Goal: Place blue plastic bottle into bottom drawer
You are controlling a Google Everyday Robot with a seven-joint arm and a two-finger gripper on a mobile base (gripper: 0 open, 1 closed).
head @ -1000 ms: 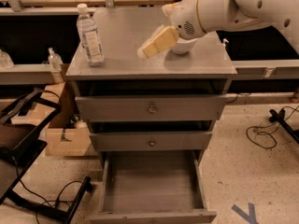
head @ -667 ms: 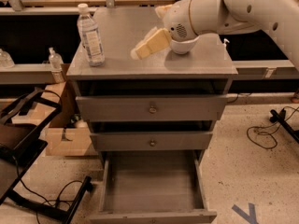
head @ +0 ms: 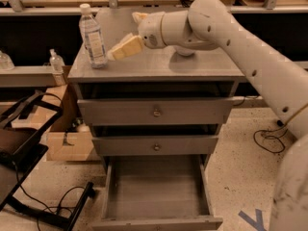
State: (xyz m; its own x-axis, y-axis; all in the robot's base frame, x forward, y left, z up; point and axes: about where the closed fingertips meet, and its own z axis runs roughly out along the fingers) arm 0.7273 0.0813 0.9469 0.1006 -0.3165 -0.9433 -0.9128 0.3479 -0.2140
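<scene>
The blue plastic bottle stands upright at the left edge of the grey cabinet's top, with its white cap on. My gripper is over the cabinet top just to the right of the bottle and apart from it. It is open and empty, with one cream finger low and pointing at the bottle and the other behind it. The bottom drawer is pulled out and shows a bare grey floor. The two upper drawers with round knobs are pushed almost in.
My white arm reaches in from the right across the cabinet top and hides most of a white bowl. A small pump-top bottle stands on a shelf to the left. A cardboard box, a black frame and cables lie on the floor.
My gripper has moved left across the cabinet top, from near the bowl to close beside the bottle. The bottle and the drawers have not moved.
</scene>
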